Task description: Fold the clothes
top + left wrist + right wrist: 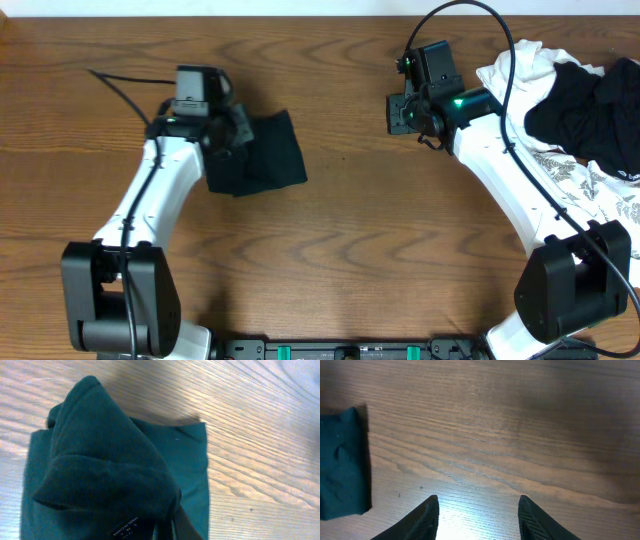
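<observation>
A dark green garment [262, 155] lies folded small on the wooden table, left of centre. My left gripper [222, 135] sits at its left edge. In the left wrist view a raised fold of the garment [105, 475] bunches up over the fingers, with a neck label showing, and the gripper appears shut on the cloth. My right gripper [400, 113] hovers over bare wood at the right of centre. In the right wrist view its fingers [477, 520] are open and empty, and the green garment [342, 465] shows at the left edge.
A pile of clothes lies at the table's far right: a white garment [520, 70], a black one [590, 110] on top and a patterned white one [590, 190] in front. A black cable [120, 85] trails at the far left.
</observation>
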You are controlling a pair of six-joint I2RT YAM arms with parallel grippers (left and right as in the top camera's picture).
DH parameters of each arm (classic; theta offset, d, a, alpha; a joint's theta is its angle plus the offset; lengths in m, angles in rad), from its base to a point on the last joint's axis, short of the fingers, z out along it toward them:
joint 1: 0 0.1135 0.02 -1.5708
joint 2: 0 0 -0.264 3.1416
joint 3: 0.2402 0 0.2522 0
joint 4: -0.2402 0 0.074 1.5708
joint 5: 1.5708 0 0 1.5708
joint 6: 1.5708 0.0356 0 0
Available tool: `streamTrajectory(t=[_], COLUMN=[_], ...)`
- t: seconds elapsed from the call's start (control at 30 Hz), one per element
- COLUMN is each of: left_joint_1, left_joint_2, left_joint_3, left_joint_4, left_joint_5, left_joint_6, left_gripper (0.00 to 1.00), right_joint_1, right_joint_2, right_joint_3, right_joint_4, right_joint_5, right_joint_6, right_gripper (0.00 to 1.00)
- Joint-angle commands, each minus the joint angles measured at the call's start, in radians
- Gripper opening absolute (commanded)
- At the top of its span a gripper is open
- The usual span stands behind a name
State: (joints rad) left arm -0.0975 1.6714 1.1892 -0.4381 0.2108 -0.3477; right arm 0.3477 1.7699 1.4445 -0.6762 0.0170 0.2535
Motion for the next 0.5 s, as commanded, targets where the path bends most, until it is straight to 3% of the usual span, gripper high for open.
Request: streamTrajectory(t=[0.0, 0.47], left_joint_1=[-0.061, -0.205], left_joint_2=[-0.02, 0.067], left_joint_3=[0.026, 0.026], left_joint_4=[0.023, 0.059], left_joint_5=[-0.064, -0.126], left_joint_6=[-0.026, -0.032], left_gripper=[0.06, 0.06], right_joint_1=[-0.009, -0.009], right_joint_2=[0.003, 0.003], right_joint_3=[0.0, 0.0], right_joint_4=[-0.001, -0.006], right_joint_5=[0.013, 0.013], right_joint_6=[0.016, 0.016], right_gripper=[0.5, 0.5])
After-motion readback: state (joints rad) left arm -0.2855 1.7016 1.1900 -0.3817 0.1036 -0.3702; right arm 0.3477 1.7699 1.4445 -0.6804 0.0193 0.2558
